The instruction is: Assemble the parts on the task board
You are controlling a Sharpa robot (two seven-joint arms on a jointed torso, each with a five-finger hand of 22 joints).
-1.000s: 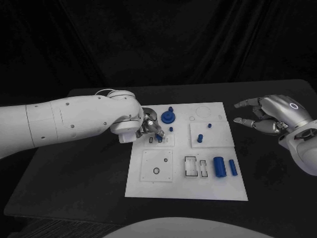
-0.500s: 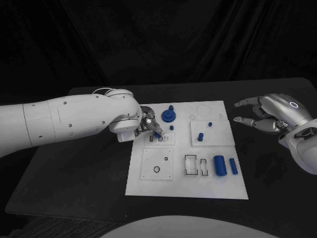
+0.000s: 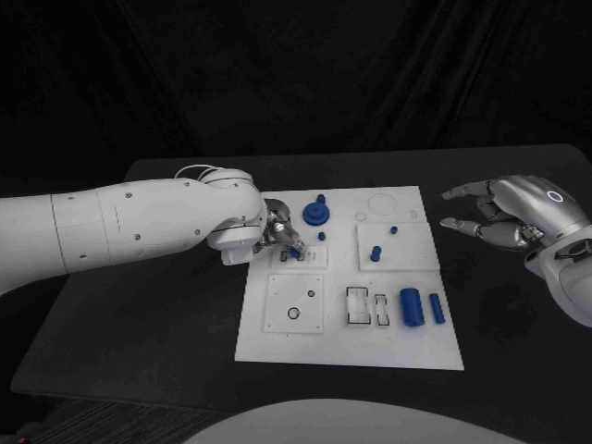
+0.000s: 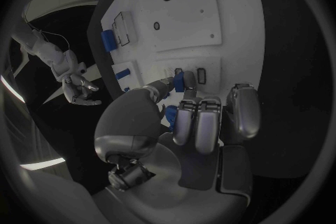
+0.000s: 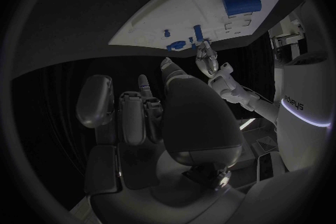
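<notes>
Left robot hand (image 3: 272, 239) pinches 1 small blue part (image 3: 296, 252) over the slots at the board's (image 3: 350, 347) far-left; right robot hand (image 3: 510, 215) hovers off the board's right edge, fingers apart, holding nothing. Abt 7 blue parts on board: 2 cylinders (image 3: 410, 308) near-right, 1 round piece (image 3: 316, 215) far side, small pegs mid. No writing legible on the board.

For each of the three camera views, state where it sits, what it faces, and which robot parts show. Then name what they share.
Head view: above, looking down at the white rectangular task board; both white arms show.
Left wrist view: behind the left robot hand, facing the board, a small blue part pinched.
Right wrist view: behind the right robot hand, facing the board's edge; its fingers hold nothing.
Shared: the board and the large blue cylinder show in all three.
</notes>
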